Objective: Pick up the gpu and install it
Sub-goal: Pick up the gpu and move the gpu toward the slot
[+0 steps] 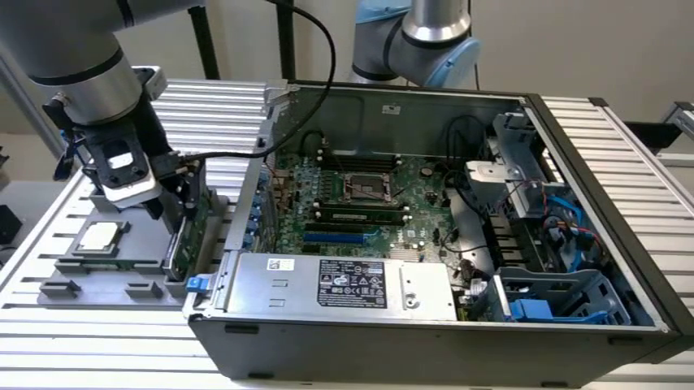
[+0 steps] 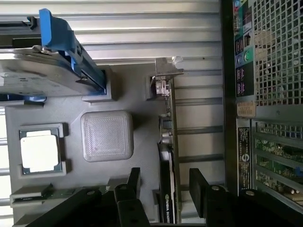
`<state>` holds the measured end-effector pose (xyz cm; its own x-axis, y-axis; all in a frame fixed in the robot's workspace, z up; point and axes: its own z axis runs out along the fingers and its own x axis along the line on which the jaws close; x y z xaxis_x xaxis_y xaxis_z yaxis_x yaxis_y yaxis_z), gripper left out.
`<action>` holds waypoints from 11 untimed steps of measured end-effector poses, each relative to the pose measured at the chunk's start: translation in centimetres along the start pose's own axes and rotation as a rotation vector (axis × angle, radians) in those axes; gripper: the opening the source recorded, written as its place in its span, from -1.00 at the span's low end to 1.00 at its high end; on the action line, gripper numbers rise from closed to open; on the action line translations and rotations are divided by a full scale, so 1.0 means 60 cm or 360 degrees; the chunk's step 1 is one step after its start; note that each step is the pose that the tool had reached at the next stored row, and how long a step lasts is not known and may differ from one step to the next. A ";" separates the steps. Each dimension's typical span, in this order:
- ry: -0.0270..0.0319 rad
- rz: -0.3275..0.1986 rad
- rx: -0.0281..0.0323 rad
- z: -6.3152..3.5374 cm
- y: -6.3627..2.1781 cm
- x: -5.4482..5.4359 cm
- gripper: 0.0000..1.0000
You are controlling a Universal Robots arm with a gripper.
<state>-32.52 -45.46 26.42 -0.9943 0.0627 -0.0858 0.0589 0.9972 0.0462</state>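
The gpu (image 1: 187,237) stands on its long edge in a slot of the grey holder tray (image 1: 65,286), beside the open computer case (image 1: 434,329) on the exterior view's left. In the wrist view the gpu (image 2: 168,156) is seen edge-on, with its silver bracket (image 2: 165,72) at the far end and the black cooler side by one finger. My gripper (image 2: 166,187) is open and straddles the card, one black finger (image 2: 134,182) on each side with a gap to the card. In the exterior view the gripper (image 1: 174,213) hangs low over the card.
The tray (image 2: 123,94) also holds a silver hard drive with blue rails (image 2: 47,66) and a square processor chip (image 2: 40,150). The case's motherboard (image 1: 358,195) lies exposed, with the case wall close to the card. A second arm (image 1: 418,41) stands behind the case.
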 end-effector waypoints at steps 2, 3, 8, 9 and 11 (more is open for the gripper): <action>-0.00067 0.0000 -0.00005 0.006 0.001 0.001 1.00; -0.00082 0.0000 -0.00006 0.009 0.001 0.001 1.00; -0.00112 0.0000 -0.00007 0.024 0.006 0.003 1.00; -0.00123 -0.0001 -0.00009 0.027 0.006 0.003 1.00; -0.00158 -0.0001 -0.00011 0.033 0.007 0.004 1.00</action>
<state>-32.53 -44.97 24.43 -0.9934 0.0627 -0.0957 0.0584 0.9972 0.0469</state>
